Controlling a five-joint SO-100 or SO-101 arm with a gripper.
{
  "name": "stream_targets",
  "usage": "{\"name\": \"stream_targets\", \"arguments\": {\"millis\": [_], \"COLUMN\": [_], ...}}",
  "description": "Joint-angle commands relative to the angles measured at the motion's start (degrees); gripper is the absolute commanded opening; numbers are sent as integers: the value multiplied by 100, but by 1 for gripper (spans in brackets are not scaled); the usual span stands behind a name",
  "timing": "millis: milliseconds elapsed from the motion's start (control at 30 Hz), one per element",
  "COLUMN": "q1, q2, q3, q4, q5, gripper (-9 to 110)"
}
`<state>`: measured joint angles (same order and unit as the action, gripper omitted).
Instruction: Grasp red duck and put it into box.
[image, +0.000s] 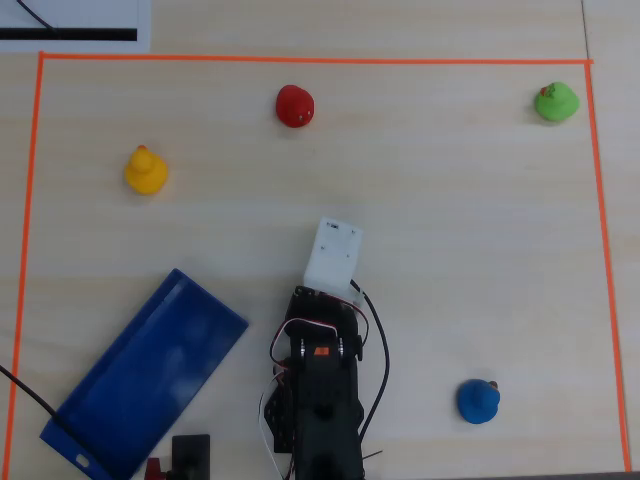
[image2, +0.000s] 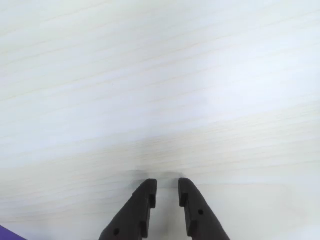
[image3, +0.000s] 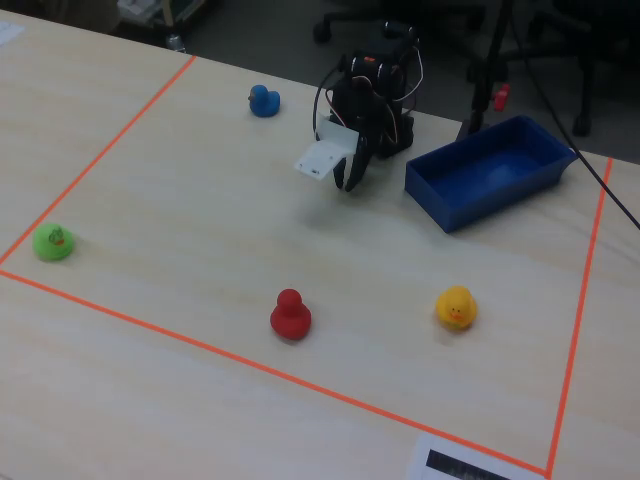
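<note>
Gripper (image2: 167, 192): jaws close together with a narrow gap between the tips, holding nothing; only bare table (image2: 160, 90) lies under them in the wrist view. We judge them nearly closed, so we would spread them before any approach.

Arm (image: 320, 390): folded near its base at the lower edge of the overhead view, the white gripper block pointing toward the far side.

Red duck (image: 295, 105): upright near the far orange tape line (image: 300, 60), well apart from the gripper and roughly straight ahead of it, slightly left in the overhead view.

Box (image: 150, 370): blue, empty, just left of the arm base in the overhead view.

Other ducks: yellow duck (image: 146, 170), green duck (image: 556, 102), blue duck (image: 478, 401), all well clear of our path.

Step in hand, as we judge it: reach. We would extend forward, centre the open jaws over the duck's body, then descend.
</note>
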<state>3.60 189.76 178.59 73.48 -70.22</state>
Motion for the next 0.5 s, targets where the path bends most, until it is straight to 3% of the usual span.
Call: {"name": "stream_targets", "arguments": {"millis": [0, 367, 467], "q1": [-18, -79, -141], "q2": [-9, -9, 0], "q3": [-35, -35, -35], "q4": [123, 123, 132], "q5": [70, -88, -202], "gripper": [3, 6, 0]}}
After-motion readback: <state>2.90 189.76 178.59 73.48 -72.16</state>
